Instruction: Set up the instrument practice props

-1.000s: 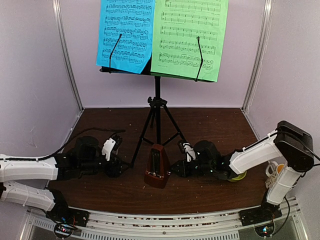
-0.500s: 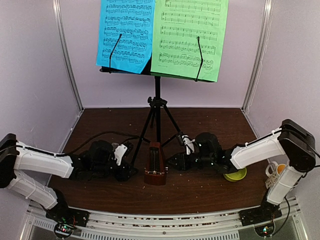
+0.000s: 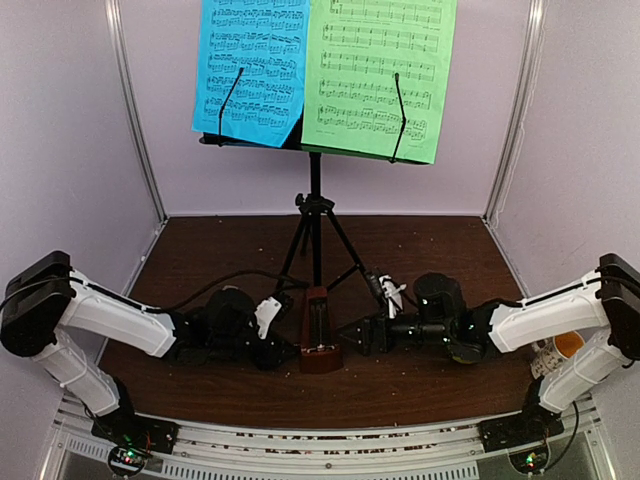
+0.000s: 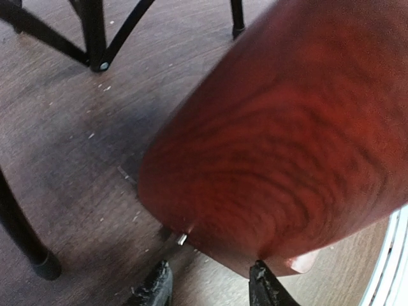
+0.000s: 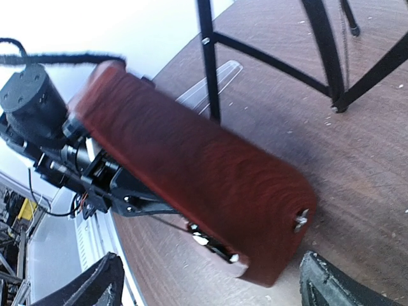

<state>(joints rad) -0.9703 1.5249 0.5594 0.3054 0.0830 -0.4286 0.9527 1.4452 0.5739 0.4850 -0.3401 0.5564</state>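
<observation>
On the table (image 3: 430,260), metronome (image 3: 318,330), between left gripper (image 3: 286,350) and right gripper (image 3: 352,334)

Left gripper (image 3: 285,350) and right gripper (image 3: 350,335) flanked a small reddish-brown pyramid metronome (image 3: 318,335), just before a tall black tripod music stand (image 3: 315,200) bearing blue and green printed music sheets (image 3: 325,75)

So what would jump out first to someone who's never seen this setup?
The bright blue sheet and green sheet of printed music catch the eye first, held side by side on the tall black music stand at the back. Below them, a reddish-brown metronome stands on the dark table by the tripod's feet. The left gripper and right gripper flank it on either side.
</observation>
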